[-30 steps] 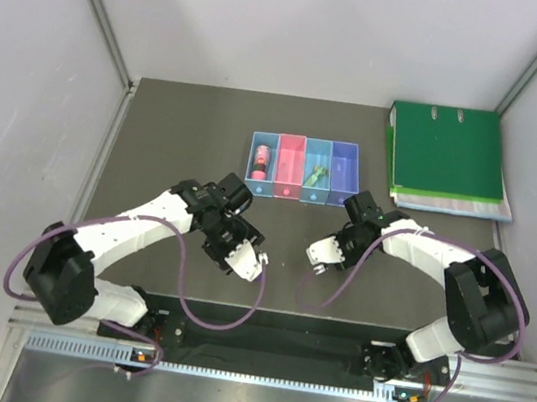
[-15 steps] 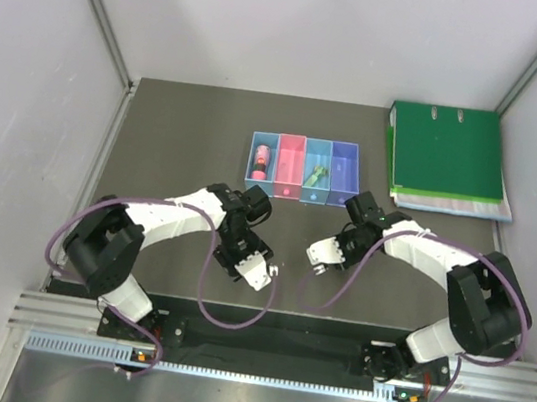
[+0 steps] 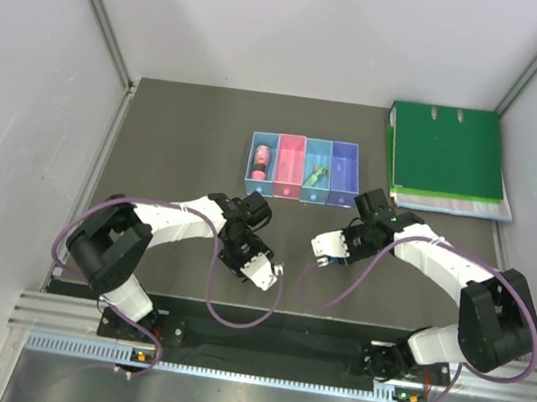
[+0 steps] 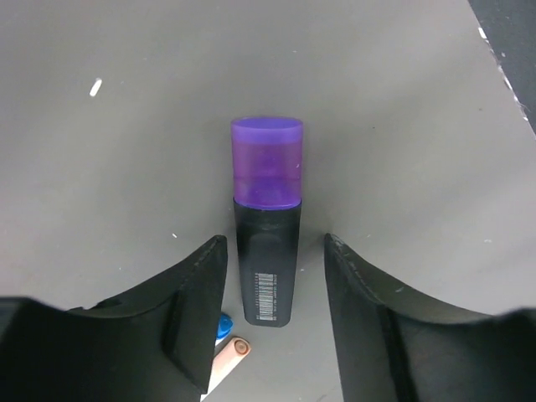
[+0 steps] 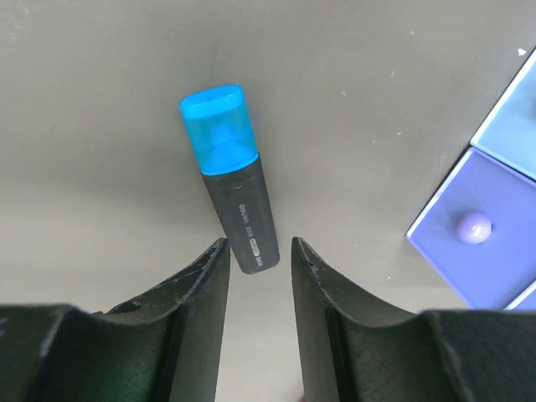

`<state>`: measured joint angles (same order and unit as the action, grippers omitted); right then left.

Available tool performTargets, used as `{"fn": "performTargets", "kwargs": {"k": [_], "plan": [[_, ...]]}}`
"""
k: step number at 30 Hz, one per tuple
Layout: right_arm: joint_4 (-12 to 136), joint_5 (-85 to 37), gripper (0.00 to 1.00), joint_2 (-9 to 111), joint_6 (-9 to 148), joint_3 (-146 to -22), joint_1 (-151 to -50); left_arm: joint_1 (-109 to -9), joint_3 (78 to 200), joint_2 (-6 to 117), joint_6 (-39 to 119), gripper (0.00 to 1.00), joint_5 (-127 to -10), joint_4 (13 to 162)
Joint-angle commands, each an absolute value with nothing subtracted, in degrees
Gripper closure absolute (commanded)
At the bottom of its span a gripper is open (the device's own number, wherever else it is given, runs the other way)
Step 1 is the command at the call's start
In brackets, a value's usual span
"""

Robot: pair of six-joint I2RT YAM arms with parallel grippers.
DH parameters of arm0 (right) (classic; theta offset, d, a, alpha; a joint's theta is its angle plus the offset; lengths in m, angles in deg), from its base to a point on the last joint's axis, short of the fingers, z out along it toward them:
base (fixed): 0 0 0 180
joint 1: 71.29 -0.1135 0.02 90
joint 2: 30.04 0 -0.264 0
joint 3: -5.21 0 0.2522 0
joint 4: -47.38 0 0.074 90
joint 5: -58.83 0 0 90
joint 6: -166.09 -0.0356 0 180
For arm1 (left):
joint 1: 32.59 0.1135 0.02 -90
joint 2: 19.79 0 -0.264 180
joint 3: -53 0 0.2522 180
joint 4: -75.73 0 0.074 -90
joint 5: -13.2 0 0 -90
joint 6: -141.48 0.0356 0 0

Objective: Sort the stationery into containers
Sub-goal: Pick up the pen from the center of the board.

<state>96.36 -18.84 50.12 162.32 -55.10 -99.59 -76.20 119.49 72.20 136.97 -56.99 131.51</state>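
l gripper (image 4: 272, 243), wide open, is being swung toward 3 o'clock astride purple-cap marker (image 4: 266, 219), r gripper (image 5: 258, 243) being held narrowly open over blue-cap marker (image 5: 231, 182): picks pending.

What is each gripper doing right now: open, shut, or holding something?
Left gripper: open, purple-capped marker lying between its jaws, not gripped.
Right gripper: open, straddling the dark end of the blue-capped marker, not clamped.

Your right gripper (image 5: 260, 248) enters from 6 o'clock, jaws parted; the tail of a blue-capped marker (image 5: 234, 197) lies just between the fingers (image 5: 197, 293), cap toward 11 o'clock, flat on the grey table (image 5: 100, 100); at 3 o'clock, the violet-blue bin (image 5: 494, 272) has a small lilac knob on its front; a blue bin (image 5: 515, 117) adjoins at 2 o'clock.
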Motion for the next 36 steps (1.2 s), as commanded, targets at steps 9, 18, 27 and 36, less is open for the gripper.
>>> {"fn": "performTargets", "kwargs": {"k": [9,18,27,36], "plan": [[97.3,-16.5,0.5,49.3,161.6,-57.9,-97.9,-76.4,115.9,73.0,136.0,0.83,-59.0,124.3],[98.3,-14.3,0.29,52.9,166.5,-57.7,-97.7,-76.4,119.4,74.5,131.8,1.0,-60.3,128.5],[99.5,-13.5,0.22,60.6,171.6,-62.4,-97.7,-76.4,119.9,70.1,126.5,1.0,-61.9,126.8],[104.3,-13.9,0.25,66.1,177.3,-65.5,-97.7,-76.4,118.4,63.3,124.9,1.0,-63.5,127.5]]}}
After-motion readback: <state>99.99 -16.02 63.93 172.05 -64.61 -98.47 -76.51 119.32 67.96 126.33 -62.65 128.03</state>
